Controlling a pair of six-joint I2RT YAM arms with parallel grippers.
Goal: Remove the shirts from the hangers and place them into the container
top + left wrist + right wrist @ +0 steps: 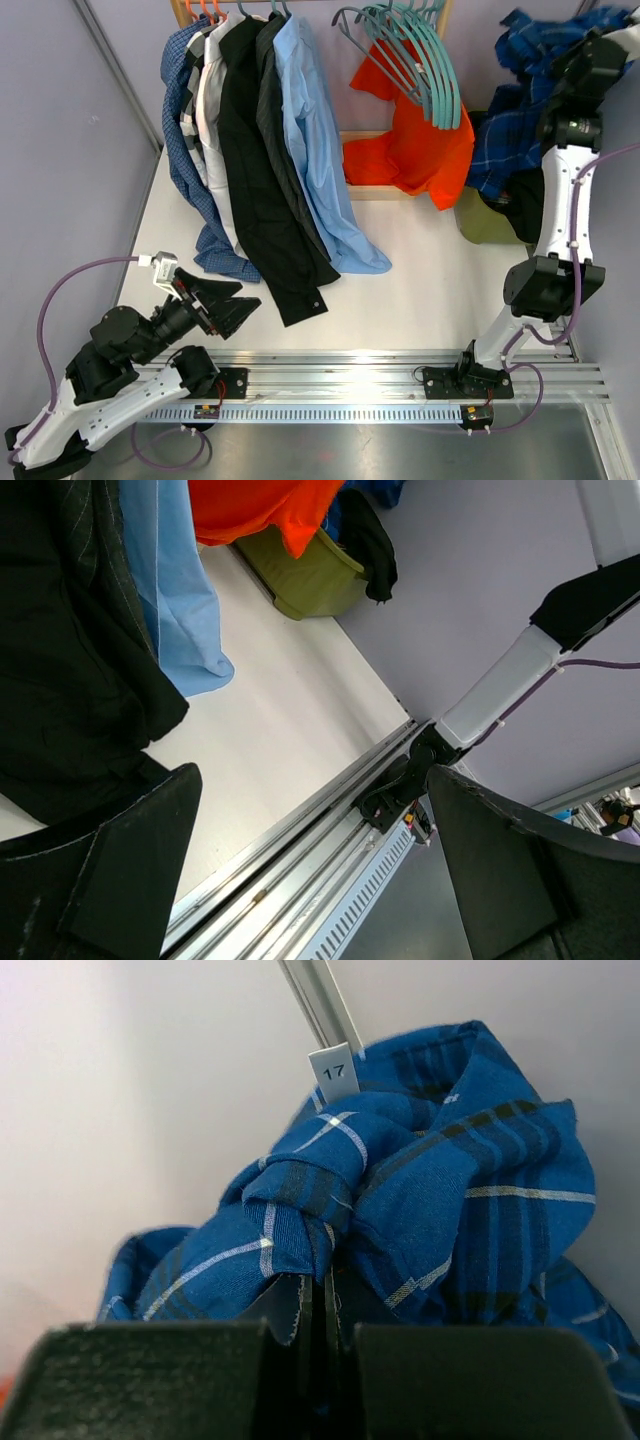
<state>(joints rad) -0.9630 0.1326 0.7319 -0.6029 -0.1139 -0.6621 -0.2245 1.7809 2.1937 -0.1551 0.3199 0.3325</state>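
Several shirts hang on hangers (262,8) at the back left: blue gingham (185,120), white (212,110), black (250,160), charcoal and light blue (318,150). A bunch of empty teal hangers (420,55) hangs at the back middle. My right gripper (322,1300) is shut on the dark blue checked shirt (430,1180), holding it high at the back right (535,70), above the olive-green container (485,222). A black garment (525,205) drapes over the container's rim. My left gripper (235,305) stands open and holds nothing, raised near the front left, beside the black shirt's hem (70,660).
An orange cloth (410,140) hangs from the rack to the left of the container (310,580). The aluminium rail (350,375) with both arm bases runs along the near edge. Grey walls close off the left, back and right sides.
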